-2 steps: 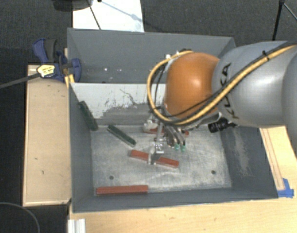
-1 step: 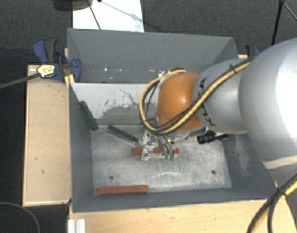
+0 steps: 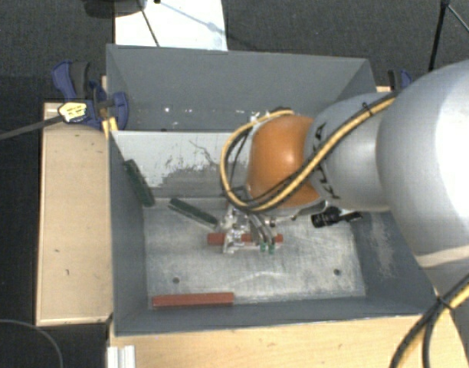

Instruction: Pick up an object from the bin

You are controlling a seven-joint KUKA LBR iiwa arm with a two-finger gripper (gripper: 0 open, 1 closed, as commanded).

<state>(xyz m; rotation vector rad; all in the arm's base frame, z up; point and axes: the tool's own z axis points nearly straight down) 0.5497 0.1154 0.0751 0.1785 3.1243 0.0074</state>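
Camera view puts my gripper [image 3: 247, 240] low at the middle of the bin [image 3: 311, 271], right against a small reddish-brown block [image 3: 216, 239] that pokes out to its left. Whether the grip is clenched or released I cannot tell. The block looks light and rigid; I'd pinch it across its narrow sides.

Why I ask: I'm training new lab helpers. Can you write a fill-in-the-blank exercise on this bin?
1. The gripper hangs over the ____ of the bin floor.
2. The thin stick by the left wall of the view is dark ____.
3. Counting the second stick, just left of the gripper, the bin holds ____ such sticks.
4. The long flat bar along the front wall is ____-brown.

Missing words: middle; green; two; red.
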